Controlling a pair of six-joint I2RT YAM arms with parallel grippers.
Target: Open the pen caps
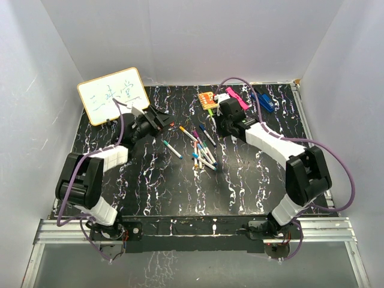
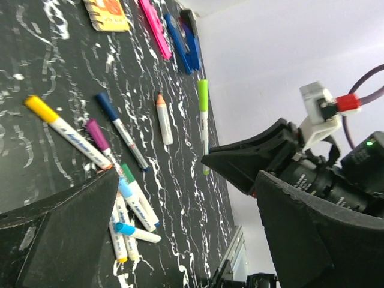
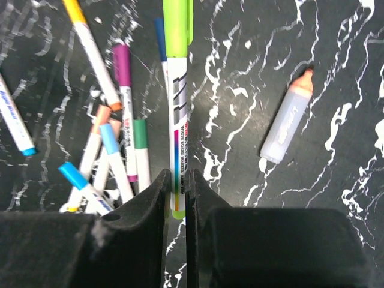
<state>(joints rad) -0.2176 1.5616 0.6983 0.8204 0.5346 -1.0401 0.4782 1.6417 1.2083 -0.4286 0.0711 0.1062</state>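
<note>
My right gripper [image 3: 177, 195] is shut on the white barrel of a lime green pen [image 3: 179, 120]. Its lime cap [image 3: 177, 27] points away from the fingers and is still on. The same pen [image 2: 203, 120] shows in the left wrist view, sticking out of the right gripper's fingers [image 2: 246, 162]. My left gripper [image 2: 186, 228] is open and empty, facing the right gripper [image 1: 219, 123] across the pile. Several capped pens [image 1: 199, 147] lie loose between the two grippers. An orange-capped pen [image 3: 287, 123] lies alone to the right of the lime green one.
A small whiteboard [image 1: 113, 95] leans at the back left. An orange square card [image 1: 207, 99], a pink clip [image 1: 236, 97] and a blue stapler [image 1: 264, 100] lie at the back of the black marbled table [image 1: 180, 192]. White walls enclose it.
</note>
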